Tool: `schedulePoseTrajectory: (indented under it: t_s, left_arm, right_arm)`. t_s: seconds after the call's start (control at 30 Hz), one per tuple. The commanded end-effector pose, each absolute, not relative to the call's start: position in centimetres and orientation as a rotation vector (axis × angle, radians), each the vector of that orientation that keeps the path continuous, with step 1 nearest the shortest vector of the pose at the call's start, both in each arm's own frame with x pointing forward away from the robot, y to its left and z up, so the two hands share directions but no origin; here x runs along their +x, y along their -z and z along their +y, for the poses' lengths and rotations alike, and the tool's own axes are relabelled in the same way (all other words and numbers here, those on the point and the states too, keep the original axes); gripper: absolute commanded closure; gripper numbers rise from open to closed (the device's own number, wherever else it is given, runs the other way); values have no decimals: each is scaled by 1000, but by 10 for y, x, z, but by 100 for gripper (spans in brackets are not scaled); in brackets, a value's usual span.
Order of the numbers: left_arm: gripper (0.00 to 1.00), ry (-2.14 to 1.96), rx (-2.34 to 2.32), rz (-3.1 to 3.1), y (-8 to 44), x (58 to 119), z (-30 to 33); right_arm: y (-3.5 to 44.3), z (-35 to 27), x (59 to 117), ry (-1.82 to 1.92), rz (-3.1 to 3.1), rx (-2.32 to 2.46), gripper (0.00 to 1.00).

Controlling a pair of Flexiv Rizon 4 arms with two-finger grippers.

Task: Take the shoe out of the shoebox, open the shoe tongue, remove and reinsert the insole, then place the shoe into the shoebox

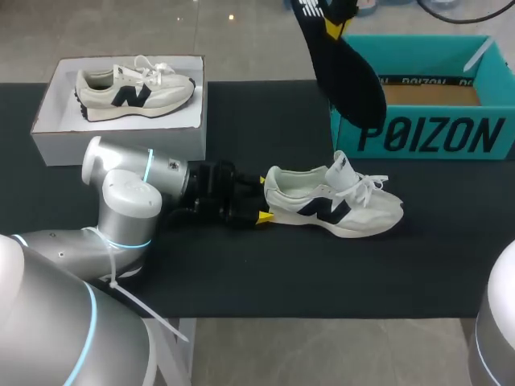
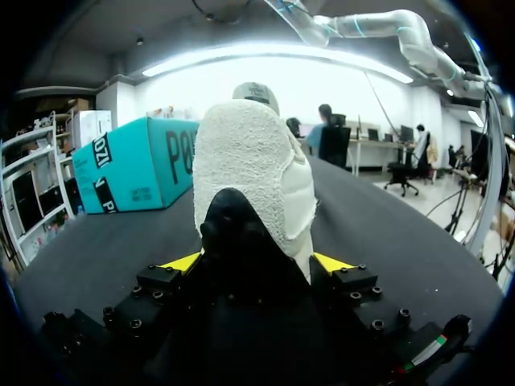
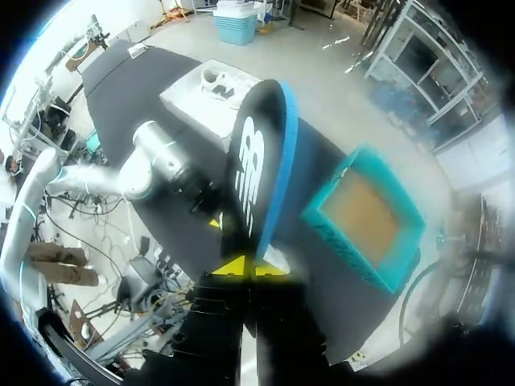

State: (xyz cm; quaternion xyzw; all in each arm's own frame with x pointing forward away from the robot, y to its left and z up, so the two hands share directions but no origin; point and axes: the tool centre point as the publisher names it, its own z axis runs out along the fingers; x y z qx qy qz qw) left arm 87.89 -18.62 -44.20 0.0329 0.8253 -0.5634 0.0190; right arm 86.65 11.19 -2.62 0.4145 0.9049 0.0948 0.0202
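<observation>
A white shoe with a dark logo (image 1: 334,201) lies on its sole on the black table, toe pointing right. My left gripper (image 1: 259,211) is shut on its heel (image 2: 249,177), one yellow tip pressing each side. The black insole (image 1: 350,80) hangs in the air above the table's back edge, next to the teal shoebox (image 1: 434,133). My right gripper (image 1: 330,24) is shut on the insole's upper end. In the right wrist view the insole (image 3: 257,161) stretches away from the closed yellow tips (image 3: 248,267), with the shoe and the open shoebox (image 3: 366,209) far below.
A white box (image 1: 121,141) at the back left holds a second white shoe (image 1: 133,90). The teal shoebox stands open at the back right, its brown floor bare. My left arm lies low across the table's left half.
</observation>
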Motion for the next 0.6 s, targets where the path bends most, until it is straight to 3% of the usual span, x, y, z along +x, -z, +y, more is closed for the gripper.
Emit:
schedulePoseTrajectory:
  t_s: [0.03,0.6]
  left_arm:
    - [100,1747,101,2562,446,880,-188]
    - [100,1747,101,2562,446,880,-188]
  right_arm:
    - [38,92,829,-467,2838,1329,100]
    - [28,91,744,-841,2859,1318,100]
